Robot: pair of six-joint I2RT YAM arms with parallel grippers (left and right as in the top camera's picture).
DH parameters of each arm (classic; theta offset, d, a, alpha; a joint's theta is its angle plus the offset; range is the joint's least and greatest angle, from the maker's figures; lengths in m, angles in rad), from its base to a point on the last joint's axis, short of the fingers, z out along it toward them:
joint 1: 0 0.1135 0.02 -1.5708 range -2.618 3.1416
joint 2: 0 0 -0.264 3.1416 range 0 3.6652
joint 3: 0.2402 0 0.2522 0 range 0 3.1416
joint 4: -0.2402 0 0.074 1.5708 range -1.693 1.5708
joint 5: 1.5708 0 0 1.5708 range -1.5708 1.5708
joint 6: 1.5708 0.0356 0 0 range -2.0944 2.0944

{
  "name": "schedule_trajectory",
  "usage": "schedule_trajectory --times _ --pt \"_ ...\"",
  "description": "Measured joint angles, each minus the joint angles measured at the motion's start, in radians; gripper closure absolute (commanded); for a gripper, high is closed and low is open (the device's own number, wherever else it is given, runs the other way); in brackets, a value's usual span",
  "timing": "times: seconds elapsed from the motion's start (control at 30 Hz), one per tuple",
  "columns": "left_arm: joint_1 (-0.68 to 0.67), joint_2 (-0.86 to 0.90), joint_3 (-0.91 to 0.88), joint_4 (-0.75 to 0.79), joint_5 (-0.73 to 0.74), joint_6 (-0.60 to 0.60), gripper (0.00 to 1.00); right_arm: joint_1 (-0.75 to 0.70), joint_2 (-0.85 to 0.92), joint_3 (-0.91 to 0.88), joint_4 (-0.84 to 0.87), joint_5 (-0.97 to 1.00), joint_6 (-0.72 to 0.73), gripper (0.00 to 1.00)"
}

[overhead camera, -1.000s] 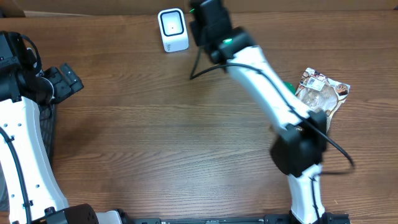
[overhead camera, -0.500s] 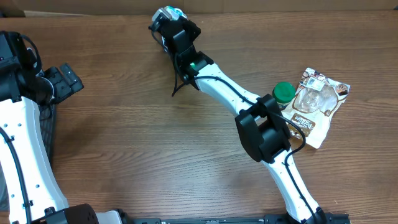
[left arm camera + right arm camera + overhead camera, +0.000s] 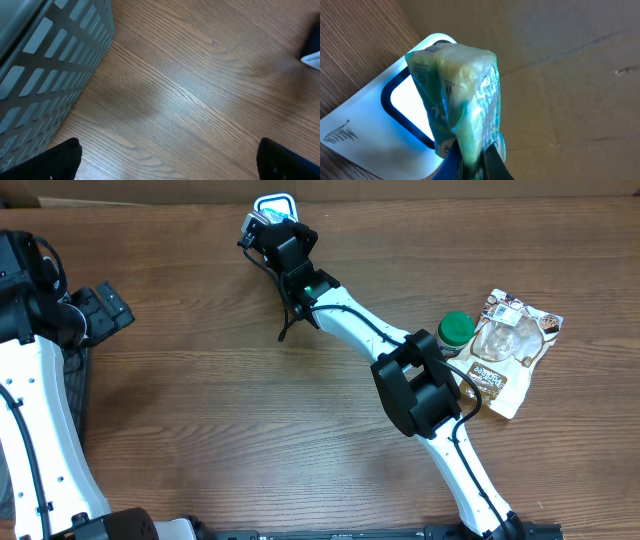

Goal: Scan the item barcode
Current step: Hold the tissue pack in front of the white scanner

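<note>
Basket: a grey slatted basket (image 3: 45, 65) stands at the far left edge of the desk (image 3: 220, 410), just beside my left arm.
Left pincer: the left pincer (image 3: 175, 165) is spread wide with nothing between its tips, and it hangs over bare wood, well apart from the work.
Scanner: the white scanner (image 3: 275, 202) stands at the far edge of the desk, left of centre, with its window lit pale blue.
Item: a small green-printed packet (image 3: 460, 95) is held up just in front of the scanner window and covers part of it.
Right pincer: the right pincer (image 3: 470, 162) is clamped on the packet's lower end, with the arm reaching diagonally across the desk.
Barcode: I cannot make it out. I see fine print on the packet's side, but I cannot tell which face looks at the window.
Jar: a green-lidded jar (image 3: 457, 330) stands on the right, partly hidden behind my arm.
Pouch: a clear-fronted pouch (image 3: 515, 345) lies flat just beside the jar.
Step in hand: I judge this to be the presentation step, with the packet offered to the reader.
Next move: I would turn the wrist slowly to bring each face square to the window, keeping the grip firm.
</note>
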Motion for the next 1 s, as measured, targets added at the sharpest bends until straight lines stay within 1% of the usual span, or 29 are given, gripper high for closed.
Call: schedule_trajectory --times 0.33,0.6,0.7,0.77,0.87,1.0 --pt "0.0 0.0 0.0 0.0 0.0 0.0 0.0 0.0 0.0 0.0 0.008 -0.001 0.006 0.96" --pt "0.0 0.0 0.0 0.0 0.0 0.0 0.0 0.0 -0.005 0.0 -0.001 -0.014 0.103 0.96" --pt "0.0 0.0 0.0 0.0 0.0 0.0 0.01 0.0 -0.032 -0.001 -0.062 -0.027 0.161 0.96" --pt "0.0 0.0 0.0 0.0 0.0 0.0 0.01 0.0 -0.072 -0.002 -0.137 -0.053 0.216 0.96" --pt "0.0 0.0 0.0 0.0 0.0 0.0 0.0 -0.001 -0.16 -0.005 -0.269 -0.116 0.303 0.96" --pt "0.0 0.0 0.0 0.001 0.0 0.0 0.0 -0.009 -0.313 -0.006 -0.472 -0.257 0.434 0.96"
